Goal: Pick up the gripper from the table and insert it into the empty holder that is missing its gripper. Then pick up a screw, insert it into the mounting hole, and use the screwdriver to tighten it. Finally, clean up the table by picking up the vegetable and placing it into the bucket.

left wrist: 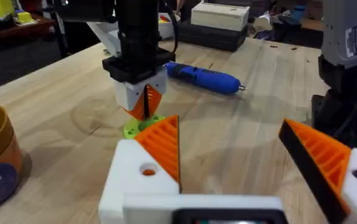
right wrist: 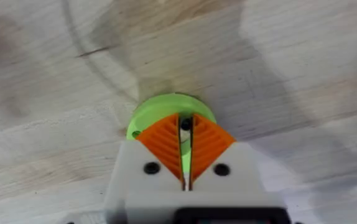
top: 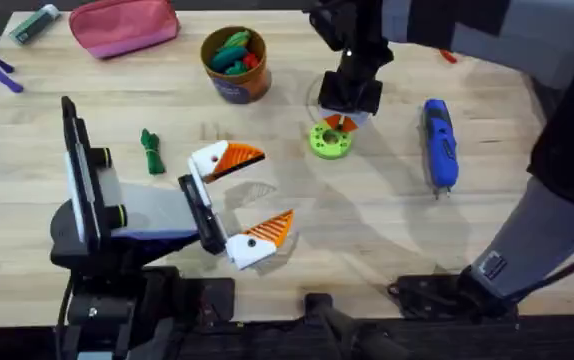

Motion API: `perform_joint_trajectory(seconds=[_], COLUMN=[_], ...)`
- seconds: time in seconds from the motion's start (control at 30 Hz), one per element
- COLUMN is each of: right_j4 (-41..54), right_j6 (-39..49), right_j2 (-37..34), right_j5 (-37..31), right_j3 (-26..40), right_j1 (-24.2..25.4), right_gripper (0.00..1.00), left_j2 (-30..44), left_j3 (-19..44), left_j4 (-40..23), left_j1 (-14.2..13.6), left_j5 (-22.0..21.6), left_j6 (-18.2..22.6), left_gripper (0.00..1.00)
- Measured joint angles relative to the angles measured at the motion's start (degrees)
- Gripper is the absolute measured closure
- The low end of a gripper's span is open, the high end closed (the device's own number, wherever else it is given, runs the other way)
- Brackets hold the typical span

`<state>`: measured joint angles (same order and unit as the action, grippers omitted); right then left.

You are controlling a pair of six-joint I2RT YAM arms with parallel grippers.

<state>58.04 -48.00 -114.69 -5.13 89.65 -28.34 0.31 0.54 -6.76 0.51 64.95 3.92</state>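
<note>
Right gripper [right wrist: 186,144]: pointing straight down over the green disc [top: 329,140], its two orange-padded fingers [right wrist: 163,140] pinched almost together, with a small dark thing, possibly a screw, showing in the narrow slit between the tips.
Left gripper [top: 250,195]: lying low over the table [top: 367,240], its two white and orange fingers [top: 229,158] spreading wide and holding nothing.
Green disc: sitting on the table just under the right gripper's tips.
Screwdriver [top: 439,143]: blue, lying flat on the table to the right of the disc, well apart from both grippers.
Vegetable [top: 151,151]: dark green, lying on the table left of the left gripper's fingers.
Bucket [top: 235,65]: standing upright at the far side of the table, holding green, blue and red pieces.
Pink pouch [top: 123,25]: lying at the far edge, left of the bucket.
</note>
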Motion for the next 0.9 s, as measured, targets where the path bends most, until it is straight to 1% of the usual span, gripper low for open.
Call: perform_joint_trajectory(seconds=[0.07, 0.13, 0.9], right_j4=[0.0, 0.04, 0.23], right_j6=[0.04, -0.03, -0.02], right_j2=[0.0, 0.0, 0.11], right_j5=[-0.02, -0.04, -0.27], right_j3=[0.0, 0.0, 0.26], right_j1=[0.0, 0.0, 0.0], right_gripper=[0.97, 0.991, 0.994], left_j2=[-0.01, 0.0, -0.02], left_j3=[0.0, 0.0, 0.0], left_j4=[0.01, 0.0, 0.0], left_j1=[0.0, 0.0, 0.0], left_j5=[0.0, 0.0, 0.0], left_j6=[0.0, 0.0, 0.0], left_gripper=[0.015, 0.015, 0.013])
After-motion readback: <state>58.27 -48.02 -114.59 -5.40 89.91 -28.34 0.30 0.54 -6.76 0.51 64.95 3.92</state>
